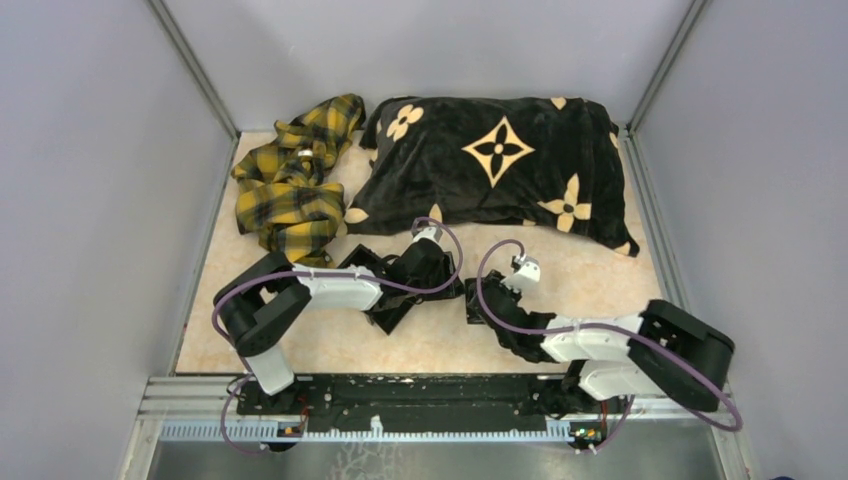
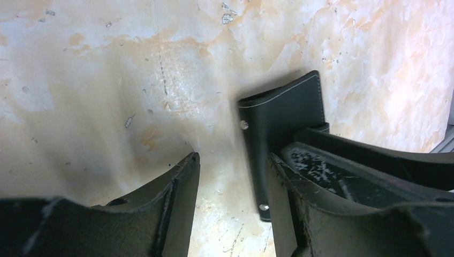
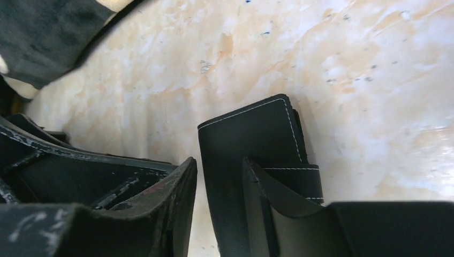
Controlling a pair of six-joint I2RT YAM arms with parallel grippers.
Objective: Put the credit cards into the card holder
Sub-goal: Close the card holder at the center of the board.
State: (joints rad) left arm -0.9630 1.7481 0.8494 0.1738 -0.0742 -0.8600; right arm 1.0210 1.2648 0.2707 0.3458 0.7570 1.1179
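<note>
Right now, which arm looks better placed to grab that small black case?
Likely the right. The right pincer stands open with the card holder filling the gap between its fingers. The left pincer is open too, but its gap shows mostly bare table, the case off against one finger.

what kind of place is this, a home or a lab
Most likely a robot lab test cell, not a home: plain grey walls box in a marble-patterned tabletop, and a left arm and right arm are bolted to a metal rail at its near edge.
</note>
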